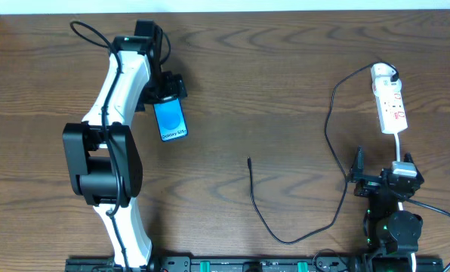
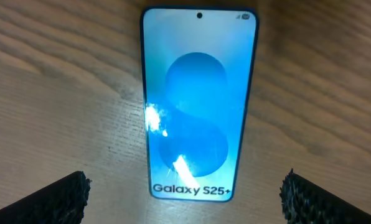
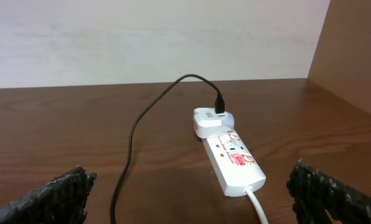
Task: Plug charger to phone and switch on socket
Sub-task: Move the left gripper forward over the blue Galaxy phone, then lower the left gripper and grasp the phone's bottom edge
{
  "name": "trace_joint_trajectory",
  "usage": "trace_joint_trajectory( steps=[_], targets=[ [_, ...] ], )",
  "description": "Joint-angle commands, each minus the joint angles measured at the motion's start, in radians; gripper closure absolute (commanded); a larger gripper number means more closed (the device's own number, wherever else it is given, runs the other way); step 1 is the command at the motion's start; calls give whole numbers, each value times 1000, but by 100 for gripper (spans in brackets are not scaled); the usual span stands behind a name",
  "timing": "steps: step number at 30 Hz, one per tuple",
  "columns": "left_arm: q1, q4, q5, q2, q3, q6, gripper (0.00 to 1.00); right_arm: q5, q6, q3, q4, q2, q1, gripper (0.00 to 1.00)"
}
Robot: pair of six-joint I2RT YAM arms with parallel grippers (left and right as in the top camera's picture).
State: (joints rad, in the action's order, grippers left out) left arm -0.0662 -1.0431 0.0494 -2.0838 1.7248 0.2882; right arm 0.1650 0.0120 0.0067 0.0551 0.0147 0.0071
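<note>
The phone (image 1: 171,121) lies flat on the table at the left, blue screen up, "Galaxy" text toward the front. My left gripper (image 1: 167,94) hovers just behind it, open and empty; in the left wrist view the phone (image 2: 198,102) lies between the spread fingers (image 2: 185,202). The white socket strip (image 1: 389,100) lies at the far right with a white adapter plugged at its far end. The black charger cable (image 1: 332,128) loops from it to a free plug tip (image 1: 249,160) at mid-table. My right gripper (image 1: 382,178) is open in front of the socket (image 3: 230,155).
The wooden table (image 1: 270,75) runs to a pale wall at the back. A wooden side panel (image 3: 356,56) stands at the right. The socket's white cord (image 3: 257,208) runs toward the right gripper. The arm bases sit at the front edge.
</note>
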Motion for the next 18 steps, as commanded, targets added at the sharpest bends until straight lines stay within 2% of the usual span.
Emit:
trace_joint_trajectory(
  steps=[1,18],
  targets=[
    [3,29,12,-15,-37,2,2,2,11,-2,4,-6,8,1],
    [1,102,21,-32,-100,-10,2,2,12,-1,4,-6,8,1]
  ],
)
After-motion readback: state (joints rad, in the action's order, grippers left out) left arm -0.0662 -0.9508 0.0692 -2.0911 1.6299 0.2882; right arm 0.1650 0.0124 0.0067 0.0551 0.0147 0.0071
